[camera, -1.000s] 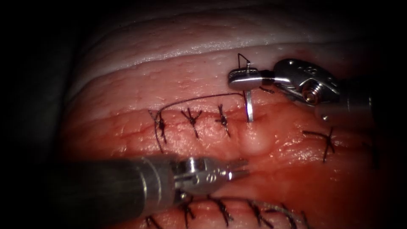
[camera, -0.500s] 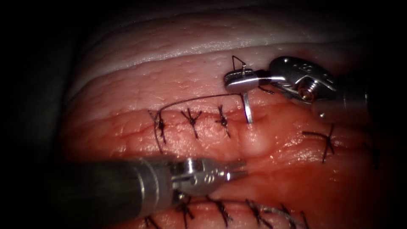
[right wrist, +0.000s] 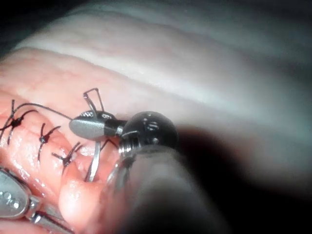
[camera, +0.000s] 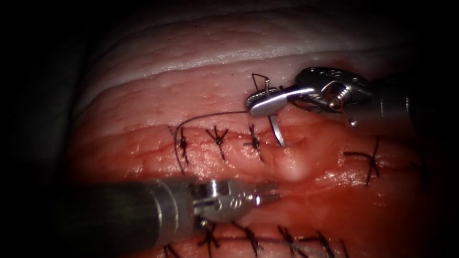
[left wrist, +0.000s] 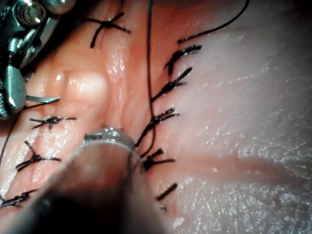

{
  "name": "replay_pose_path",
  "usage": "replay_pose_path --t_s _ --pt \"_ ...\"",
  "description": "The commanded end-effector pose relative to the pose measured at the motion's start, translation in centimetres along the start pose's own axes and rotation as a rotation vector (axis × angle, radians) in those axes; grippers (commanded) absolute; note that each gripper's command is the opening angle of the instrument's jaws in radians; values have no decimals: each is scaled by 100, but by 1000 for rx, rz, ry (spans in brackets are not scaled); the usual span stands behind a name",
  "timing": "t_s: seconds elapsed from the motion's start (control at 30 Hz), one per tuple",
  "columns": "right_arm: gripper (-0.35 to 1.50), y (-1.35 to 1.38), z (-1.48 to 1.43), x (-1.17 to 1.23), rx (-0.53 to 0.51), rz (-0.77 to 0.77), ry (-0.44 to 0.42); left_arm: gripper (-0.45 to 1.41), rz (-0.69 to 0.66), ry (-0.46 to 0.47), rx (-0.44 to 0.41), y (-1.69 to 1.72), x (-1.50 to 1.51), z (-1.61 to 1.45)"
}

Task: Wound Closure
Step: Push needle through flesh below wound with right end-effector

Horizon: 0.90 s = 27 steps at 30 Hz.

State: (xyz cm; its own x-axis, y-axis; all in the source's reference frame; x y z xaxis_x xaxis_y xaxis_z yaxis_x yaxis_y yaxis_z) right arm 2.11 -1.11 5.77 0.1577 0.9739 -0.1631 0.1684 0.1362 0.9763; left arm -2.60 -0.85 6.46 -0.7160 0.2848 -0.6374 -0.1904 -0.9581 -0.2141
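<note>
My right tool [camera: 253,102] is shut on the curved needle [camera: 276,130] near its tail. The needle hangs below the jaws, and its tip meets the tissue [camera: 191,91] at the cut, just right of the third stitch. How deep the tip sits I cannot tell. The thread [camera: 210,117] loops above the jaws, then runs left along the stitch row and bends down by the first stitch. My left tool [camera: 270,191] lies low in front of the cut, jaws slightly open and holding nothing. The right wrist view shows the right tool's jaws [right wrist: 90,126] on the needle [right wrist: 92,165].
Three tied stitches [camera: 217,138] close the cut left of the needle. Another stitch [camera: 370,160] sits to the right, and a second row of stitches [camera: 248,236] runs along the near edge. Red fluid wets the tissue around a pale bulge [camera: 291,167].
The right tool has shifted left and down and rolled at its wrist. The needle has swung from upright to slanted, its tip lower at the cut. The left tool has stayed put.
</note>
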Motion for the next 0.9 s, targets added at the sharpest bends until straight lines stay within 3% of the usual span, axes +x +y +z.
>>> replay_pose_path --t_s 0.03,0.3,0.77,0.9 --pt "-35 2 7 2 -12 19 -4 -10 1 1 0 0 0 8" --pt "-35 -11 4 -10 -65 109 -14 -10 -5 1 -2 -1 -1 6" --pt "-35 -32 27 -27 14 199 -70 -8 -5 2 -4 -4 -2 5" --pt "-35 -27 19 -10 -84 166 18 -8 -6 2 -5 -4 -1 4"
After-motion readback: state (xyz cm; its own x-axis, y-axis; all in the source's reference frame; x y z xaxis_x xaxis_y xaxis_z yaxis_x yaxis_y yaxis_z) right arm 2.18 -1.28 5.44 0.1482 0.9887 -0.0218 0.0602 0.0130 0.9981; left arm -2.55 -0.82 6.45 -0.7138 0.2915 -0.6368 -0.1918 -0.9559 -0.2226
